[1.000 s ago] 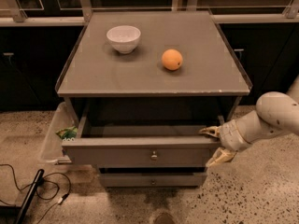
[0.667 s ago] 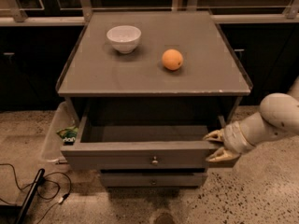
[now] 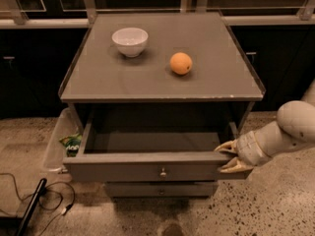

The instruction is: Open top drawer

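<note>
While drawer (image 3: 113,171) stands out, grey wood, brass knob (image 3: 163,171) | gripper (image 3: 229,157) clasps its right front end | round white bowl (image 3: 130,41), orange (image 3: 180,63) on top (image 3: 147,80)

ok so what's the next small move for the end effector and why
Probably ease the top drawer straight out a little further: the end effector sits at the right end of its front, and the drawer's back part is under the cabinet top.

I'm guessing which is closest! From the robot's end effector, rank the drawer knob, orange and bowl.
End effector at grey top drawer's right end.
1. Small brass knob, drawer front.
2. Round orange fruit, tabletop middle.
3. White bowl, tabletop back-left.
</note>
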You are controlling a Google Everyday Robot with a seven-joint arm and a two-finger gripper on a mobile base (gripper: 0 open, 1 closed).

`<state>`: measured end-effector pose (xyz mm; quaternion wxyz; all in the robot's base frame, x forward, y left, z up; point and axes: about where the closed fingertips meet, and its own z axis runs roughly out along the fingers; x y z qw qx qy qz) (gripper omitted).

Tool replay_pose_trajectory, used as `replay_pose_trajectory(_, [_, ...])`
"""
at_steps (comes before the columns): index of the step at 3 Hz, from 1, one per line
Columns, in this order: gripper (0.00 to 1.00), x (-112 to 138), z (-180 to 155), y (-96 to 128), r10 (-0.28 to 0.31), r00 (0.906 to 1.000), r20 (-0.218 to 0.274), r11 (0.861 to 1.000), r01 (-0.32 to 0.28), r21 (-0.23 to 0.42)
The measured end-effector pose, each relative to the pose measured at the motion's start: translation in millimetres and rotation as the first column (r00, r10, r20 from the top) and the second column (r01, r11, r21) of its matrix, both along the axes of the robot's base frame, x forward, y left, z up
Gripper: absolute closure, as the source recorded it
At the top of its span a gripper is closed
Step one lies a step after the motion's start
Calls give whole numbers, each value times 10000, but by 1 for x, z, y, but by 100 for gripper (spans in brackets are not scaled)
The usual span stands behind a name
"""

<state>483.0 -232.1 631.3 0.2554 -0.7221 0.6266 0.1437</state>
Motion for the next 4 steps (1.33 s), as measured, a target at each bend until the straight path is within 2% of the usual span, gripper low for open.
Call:
replay_pose_trajectory(1, [81, -2, 0, 0, 0, 10000, 0, 10000, 0, 0])
replay_pose_trajectory(3, [35, -2, 0, 0, 1, 10000, -1, 10000, -1, 0])
replay_pose_trajectory(4, [12, -15, -3, -2, 168, 9998, -117, 9998, -169, -118])
